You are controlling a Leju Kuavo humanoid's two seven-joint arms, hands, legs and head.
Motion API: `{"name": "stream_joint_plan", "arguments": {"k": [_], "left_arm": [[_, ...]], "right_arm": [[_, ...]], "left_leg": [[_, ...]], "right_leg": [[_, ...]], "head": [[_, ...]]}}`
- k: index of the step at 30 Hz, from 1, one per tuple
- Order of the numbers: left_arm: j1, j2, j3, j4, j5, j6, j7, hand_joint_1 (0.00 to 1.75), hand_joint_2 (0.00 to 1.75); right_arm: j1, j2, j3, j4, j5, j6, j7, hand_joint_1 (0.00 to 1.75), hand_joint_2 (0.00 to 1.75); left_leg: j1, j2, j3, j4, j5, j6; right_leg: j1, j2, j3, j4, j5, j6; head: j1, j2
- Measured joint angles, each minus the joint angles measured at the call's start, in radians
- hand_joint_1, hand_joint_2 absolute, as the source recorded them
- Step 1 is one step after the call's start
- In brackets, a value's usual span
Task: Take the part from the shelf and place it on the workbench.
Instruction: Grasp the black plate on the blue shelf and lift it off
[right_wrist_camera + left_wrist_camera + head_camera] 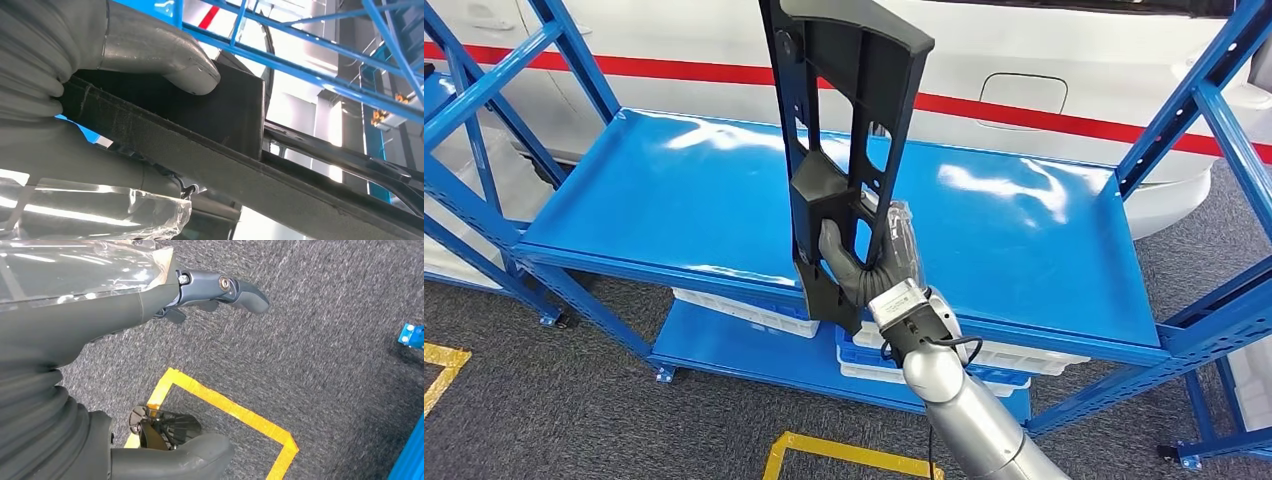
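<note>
Above the front edge of the blue shelf [674, 210], a long black part [839, 150] stands nearly upright in the air, lifted off the shelf deck. It is a flat, rigid-looking moulded panel with ribbed struts and open cut-outs, its long axis running up and slightly to the right, its top leaving the head view. The right hand [874, 262] grips it low down, near its bottom end, fingers [190, 70] wrapped across a thick boxy section, so most of the part's length rises above the grasp and may want to tip. A clear plastic film covers the back of that hand. The left hand [150, 300] hangs over grey carpet and yellow floor tape [225, 407], holding nothing, its fingers loosely apart. The shelf deck is glossy painted metal, carried on perforated blue uprights; pale crates [754, 312] sit on the lower tier. No workbench surface is visible, so the carrying step probably lies ahead.
</note>
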Motion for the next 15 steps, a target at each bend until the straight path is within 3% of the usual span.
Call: {"name": "stream_joint_plan", "arguments": {"k": [2,5,7,10,12,13,15], "left_arm": [[-0.001,0.000,0.000,0.000,-0.002,-0.001,0.001,0.00,1.75],[-0.003,0.000,0.000,0.000,-0.007,-0.001,0.001,0.00,1.75],[-0.007,-0.001,0.000,0.000,-0.011,-0.001,0.001,0.00,1.75],[-0.010,-0.003,0.001,0.000,-0.011,0.001,0.001,0.00,1.75],[-0.009,-0.003,0.003,0.000,-0.011,0.003,0.001,0.00,1.75],[-0.009,-0.004,0.005,0.000,-0.011,0.003,0.001,0.00,1.75],[-0.010,-0.006,0.007,0.000,-0.010,0.003,0.001,0.00,1.75]], "right_arm": [[0.003,0.000,-0.005,0.000,0.007,0.013,-0.005,1.75,1.75],[0.003,0.002,-0.009,0.000,0.020,0.036,-0.015,1.75,1.75],[0.003,0.004,-0.014,-0.001,0.026,0.043,-0.018,1.75,1.75],[0.010,0.002,-0.022,-0.001,0.029,0.054,-0.023,1.75,1.75],[0.018,0.001,-0.027,0.001,0.029,0.062,-0.029,1.75,1.75],[0.020,0.001,-0.028,0.001,0.029,0.065,-0.031,1.75,1.75],[0.020,0.001,-0.030,0.001,0.029,0.068,-0.033,1.75,1.75]], "left_leg": [[0.000,0.000,-0.003,0.005,-0.002,0.004],[0.001,0.001,-0.002,0.002,0.007,0.019],[0.005,0.005,0.003,-0.017,0.024,0.031],[0.006,0.009,-0.001,-0.024,0.033,0.039],[0.006,0.010,-0.007,-0.019,0.034,0.038],[0.006,0.010,-0.011,-0.015,0.034,0.037],[0.007,0.009,-0.018,-0.002,0.031,0.032]], "right_leg": [[0.000,0.000,0.000,0.000,0.001,0.001],[0.000,0.000,0.001,-0.004,0.006,0.013],[0.004,-0.001,-0.012,0.024,-0.018,0.013],[0.005,-0.002,-0.082,0.196,-0.104,0.000],[0.004,-0.002,-0.104,0.266,-0.125,0.006],[0.003,-0.003,-0.087,0.244,-0.111,0.015],[-0.001,-0.006,-0.012,0.112,-0.069,0.030]], "head": [[0.000,0.000],[0.000,0.000],[0.001,0.000],[0.002,0.000],[0.002,0.000],[0.002,0.000],[0.002,0.000]]}}
